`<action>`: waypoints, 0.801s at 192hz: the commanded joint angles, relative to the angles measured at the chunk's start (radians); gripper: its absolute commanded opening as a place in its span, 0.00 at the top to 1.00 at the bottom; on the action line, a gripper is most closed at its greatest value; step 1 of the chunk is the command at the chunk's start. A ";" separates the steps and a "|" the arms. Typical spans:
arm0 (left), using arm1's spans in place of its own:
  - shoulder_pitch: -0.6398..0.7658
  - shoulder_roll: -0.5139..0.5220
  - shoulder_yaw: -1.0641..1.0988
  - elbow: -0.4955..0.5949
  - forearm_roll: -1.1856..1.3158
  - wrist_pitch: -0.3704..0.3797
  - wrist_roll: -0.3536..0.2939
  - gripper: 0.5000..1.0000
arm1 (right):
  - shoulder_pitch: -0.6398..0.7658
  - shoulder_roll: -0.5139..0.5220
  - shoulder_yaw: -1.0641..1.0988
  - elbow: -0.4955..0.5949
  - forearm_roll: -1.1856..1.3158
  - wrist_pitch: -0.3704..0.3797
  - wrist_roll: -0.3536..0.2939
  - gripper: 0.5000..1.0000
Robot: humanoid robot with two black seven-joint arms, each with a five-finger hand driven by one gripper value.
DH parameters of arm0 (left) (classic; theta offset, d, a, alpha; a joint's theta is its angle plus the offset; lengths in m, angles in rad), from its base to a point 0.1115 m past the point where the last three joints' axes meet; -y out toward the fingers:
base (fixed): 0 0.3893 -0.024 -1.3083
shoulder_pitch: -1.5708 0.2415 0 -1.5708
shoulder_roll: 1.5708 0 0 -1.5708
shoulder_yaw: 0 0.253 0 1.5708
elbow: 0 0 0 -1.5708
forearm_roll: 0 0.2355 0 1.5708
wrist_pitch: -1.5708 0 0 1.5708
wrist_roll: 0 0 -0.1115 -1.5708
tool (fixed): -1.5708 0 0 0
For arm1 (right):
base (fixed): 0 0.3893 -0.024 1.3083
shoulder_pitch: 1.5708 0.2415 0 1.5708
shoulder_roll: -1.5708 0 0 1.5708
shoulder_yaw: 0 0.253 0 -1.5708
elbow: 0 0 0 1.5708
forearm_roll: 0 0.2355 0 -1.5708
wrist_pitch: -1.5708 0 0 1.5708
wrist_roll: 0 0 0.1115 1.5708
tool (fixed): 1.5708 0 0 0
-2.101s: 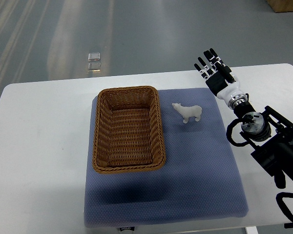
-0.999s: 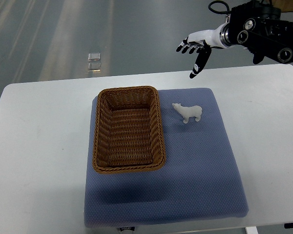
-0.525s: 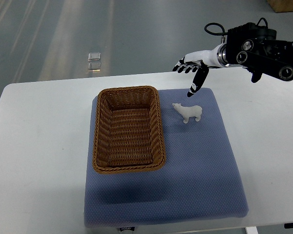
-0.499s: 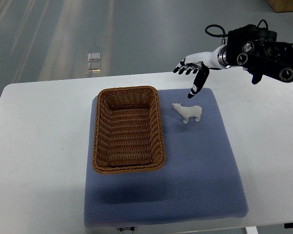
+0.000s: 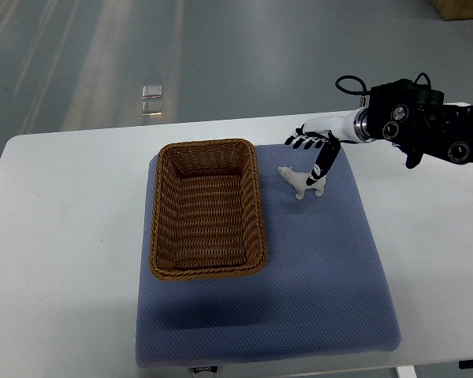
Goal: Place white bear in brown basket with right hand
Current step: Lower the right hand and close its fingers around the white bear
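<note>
One white bear (image 5: 303, 183) is standing upright on the blue mat (image 5: 315, 276), just beside the right wall of the brown basket (image 5: 207, 209) and outside it, its head pointing toward the basket. The right robot hand (image 5: 314, 151) is reaching in over the bear from the picture's right, its fingers spread and holding nothing: the black-tipped thumb (image 5: 322, 167) is hanging down across the bear's rump (whether it is actually touching cannot be told from this steep view), while the other fingers (image 5: 297, 142) are fanning out behind the bear's back toward the far edge of the mat. The basket is lying lengthwise on the mat's left half, and the mat is covering the middle of the white bench (image 5: 63, 236).
</note>
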State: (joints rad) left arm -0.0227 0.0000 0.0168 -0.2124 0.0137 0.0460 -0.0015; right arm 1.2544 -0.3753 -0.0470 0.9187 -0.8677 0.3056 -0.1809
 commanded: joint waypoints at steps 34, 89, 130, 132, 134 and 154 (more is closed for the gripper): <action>0.000 0.000 0.000 -0.001 0.000 0.000 0.000 0.00 | -0.046 0.009 0.024 0.002 -0.004 -0.025 0.003 0.27; 0.000 0.000 0.000 -0.001 0.000 0.000 0.000 0.00 | -0.076 0.012 0.029 0.002 -0.011 -0.031 0.008 0.40; 0.000 0.000 0.000 -0.001 0.000 0.000 0.000 0.00 | -0.087 0.012 0.029 0.002 -0.013 -0.034 0.008 0.51; 0.000 0.000 0.000 -0.001 0.000 0.000 0.000 0.00 | -0.087 0.012 0.029 0.002 -0.013 -0.034 0.008 0.52; 0.000 0.000 0.000 -0.001 0.000 0.000 0.000 0.00 | -0.087 0.012 0.029 0.002 -0.013 -0.034 0.008 0.55; 0.000 0.000 0.000 0.001 0.000 0.000 0.000 0.00 | -0.087 0.012 0.027 0.002 -0.013 -0.034 0.008 0.66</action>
State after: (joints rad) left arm -0.0228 0.0000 0.0168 -0.2132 0.0137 0.0463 -0.0018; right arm 1.1680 -0.3633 -0.0183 0.9204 -0.8804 0.2716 -0.1733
